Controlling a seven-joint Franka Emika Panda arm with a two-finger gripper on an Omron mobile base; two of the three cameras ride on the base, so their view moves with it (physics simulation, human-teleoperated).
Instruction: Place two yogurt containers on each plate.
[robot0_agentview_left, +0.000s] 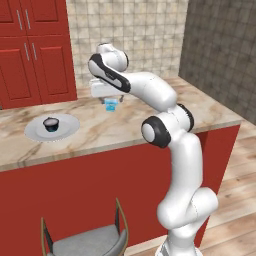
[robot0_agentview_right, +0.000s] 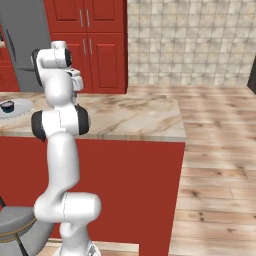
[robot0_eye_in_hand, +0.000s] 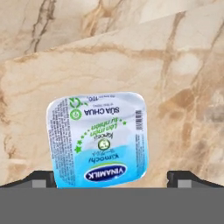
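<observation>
A light-blue yogurt container (robot0_eye_in_hand: 98, 139) with a printed foil lid stands on the marble counter, directly under my hand. My gripper (robot0_eye_in_hand: 113, 179) is open, one dark fingertip on each side of the tub and well apart from it. From the left base view the gripper (robot0_agentview_left: 110, 99) hangs just above the same yogurt container (robot0_agentview_left: 111, 105) near the counter's back. A round pale plate (robot0_agentview_left: 52, 128) lies at the counter's left and carries a small dark tub (robot0_agentview_left: 51, 124). The right base view has that plate (robot0_agentview_right: 19, 106) at its left edge, with the dark tub (robot0_agentview_right: 7, 105) on it.
The marble counter (robot0_agentview_left: 125, 127) runs on a red island, with red cabinets (robot0_agentview_left: 30, 50) and a tiled wall behind. A grey chair (robot0_agentview_left: 87, 240) stands in front of the island, below the plate. The counter's right end (robot0_agentview_right: 170, 125) drops off to a wooden floor.
</observation>
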